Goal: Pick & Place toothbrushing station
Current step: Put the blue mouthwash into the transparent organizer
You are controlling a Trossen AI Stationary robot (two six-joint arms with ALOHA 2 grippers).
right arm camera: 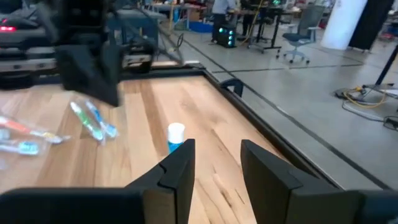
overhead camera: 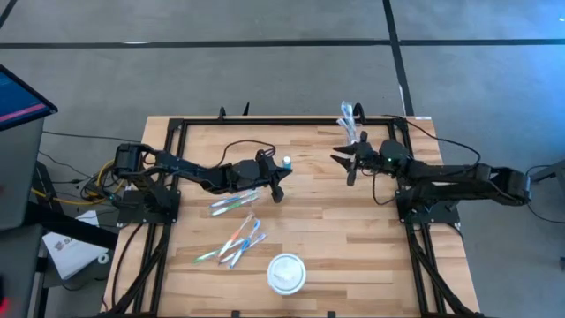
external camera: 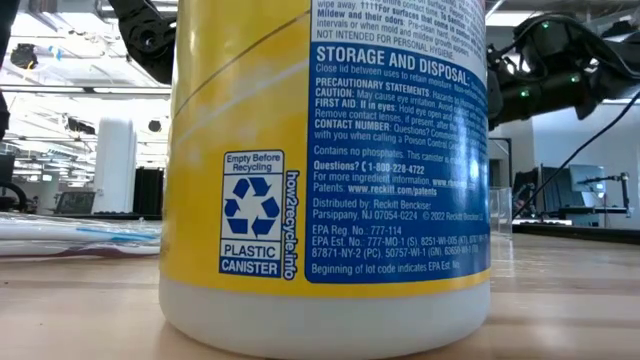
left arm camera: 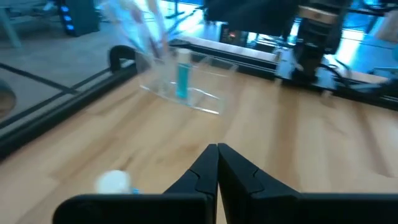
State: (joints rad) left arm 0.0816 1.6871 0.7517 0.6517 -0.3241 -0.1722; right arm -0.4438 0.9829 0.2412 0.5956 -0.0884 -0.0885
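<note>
High view shows the right pincer (overhead camera: 347, 160) partly open near the clear tumbler (overhead camera: 351, 121) at the counter's (overhead camera: 327, 238) far edge, while the left pincer (overhead camera: 279, 190) hovers pressed together over scattered toothbrushes (overhead camera: 235, 202).

bare wood between both arms; only the small tube (overhead camera: 287, 162) stands there, toothbrushes (overhead camera: 236, 238) farther off.

Count from the high view: two arms, one tool each, left tool (overhead camera: 278, 190) and right tool (overhead camera: 349, 163). One clear tumbler (overhead camera: 353, 119) at the far edge of the surface (overhead camera: 335, 230), its contents not countable. One small tube (overhead camera: 287, 162) upright. Loose toothbrushes in two clusters, a pair (overhead camera: 234, 202) and roughly four (overhead camera: 237, 243); exact number unclear. One white canister (overhead camera: 286, 273).
</note>
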